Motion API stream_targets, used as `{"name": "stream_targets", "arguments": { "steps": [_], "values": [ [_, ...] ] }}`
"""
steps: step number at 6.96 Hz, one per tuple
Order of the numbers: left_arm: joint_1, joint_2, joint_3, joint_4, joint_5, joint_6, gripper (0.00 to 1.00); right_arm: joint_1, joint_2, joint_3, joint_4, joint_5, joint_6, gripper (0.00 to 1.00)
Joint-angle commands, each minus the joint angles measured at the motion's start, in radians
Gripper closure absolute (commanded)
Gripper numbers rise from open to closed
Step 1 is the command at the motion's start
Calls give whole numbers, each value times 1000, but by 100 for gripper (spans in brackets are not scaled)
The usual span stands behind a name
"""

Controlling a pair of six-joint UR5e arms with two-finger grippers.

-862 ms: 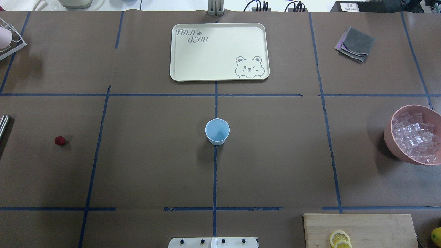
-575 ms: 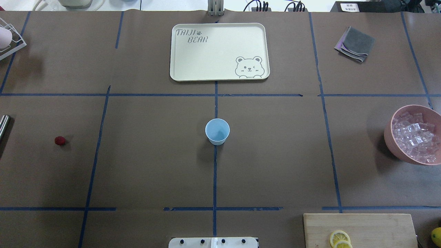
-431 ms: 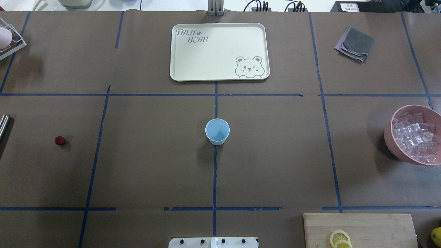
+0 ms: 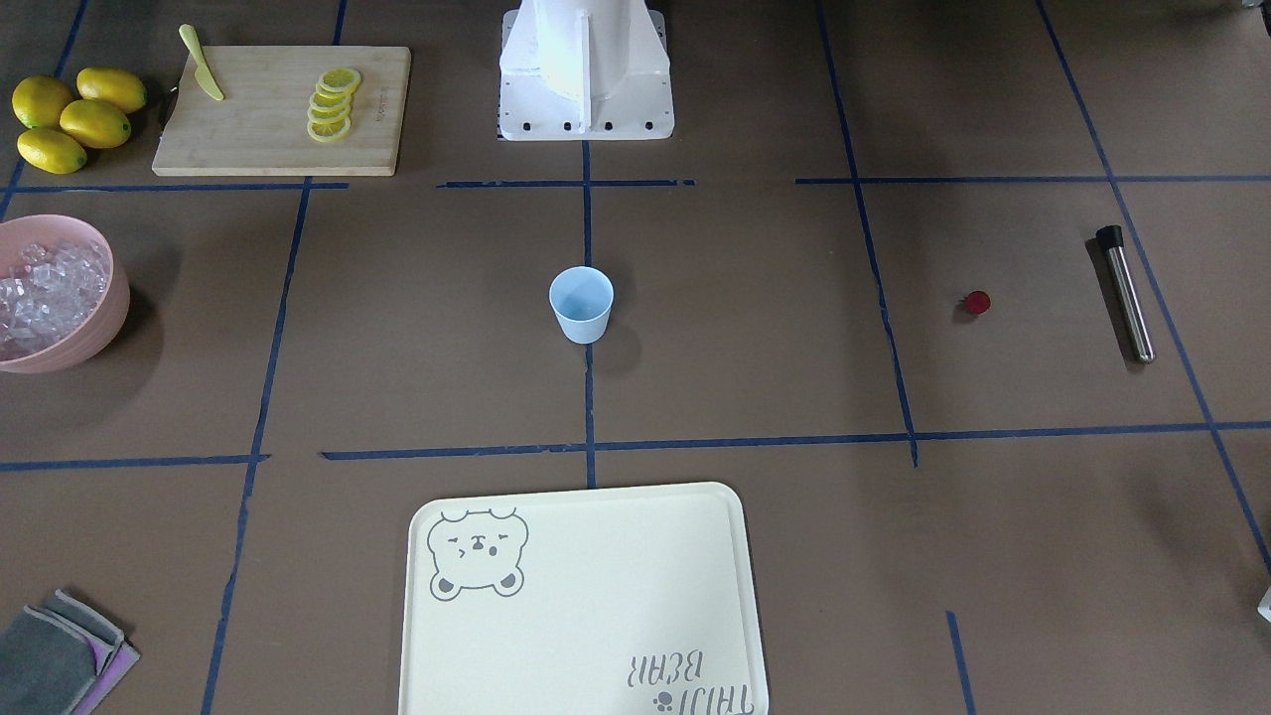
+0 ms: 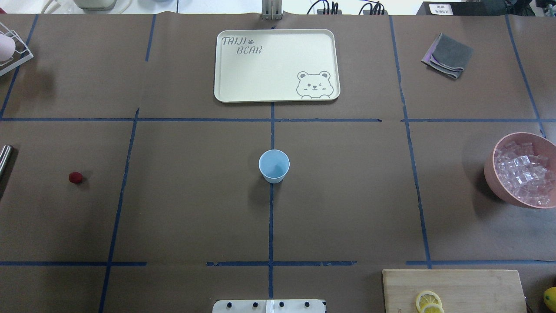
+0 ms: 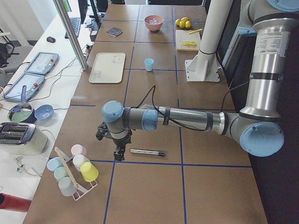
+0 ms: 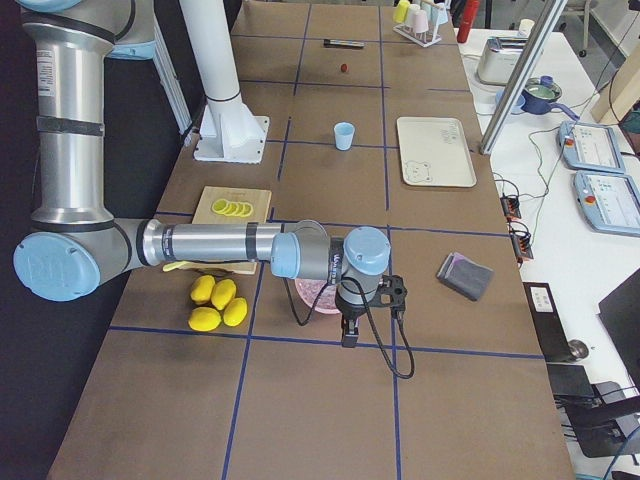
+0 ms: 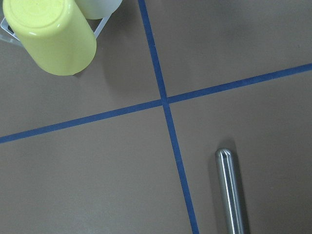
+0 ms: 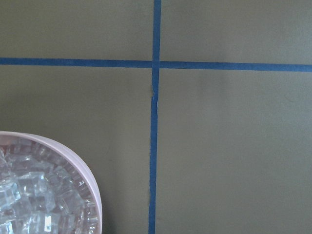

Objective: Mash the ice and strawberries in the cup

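The pale blue cup (image 5: 274, 165) stands upright and looks empty at the table's middle, also in the front view (image 4: 582, 303). The small red strawberry (image 5: 75, 177) lies on the table far to its left. The ice (image 5: 523, 174) fills a pink bowl (image 5: 491, 176) at the right edge and shows in the right wrist view (image 9: 29, 200). My left gripper (image 6: 118, 153) hangs beside a steel rod (image 6: 147, 152); my right gripper (image 7: 347, 335) hangs just past the pink bowl. Neither wrist view shows fingers, so I cannot tell if they are open or shut.
A cream bear tray (image 5: 276, 65) lies beyond the cup and a grey cloth (image 5: 447, 55) at the far right. A cutting board (image 4: 258, 139) holds lemon slices, with whole lemons (image 4: 74, 117) beside it. A rack of cups (image 6: 74, 170) stands near the left gripper.
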Motion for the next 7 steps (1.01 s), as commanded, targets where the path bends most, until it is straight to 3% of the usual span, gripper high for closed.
{"name": "stream_targets", "arguments": {
  "steps": [1,6,7],
  "values": [
    [0,1,0,-2,1,0,0,-1,1,-2,0,1,1,0],
    [0,4,3,-7,-5,0,0,-1,9,10,8,7,0,0],
    [0,3,-1,-8,-5,3,0,-1,1,3,71,9,1,0]
  ]
}}
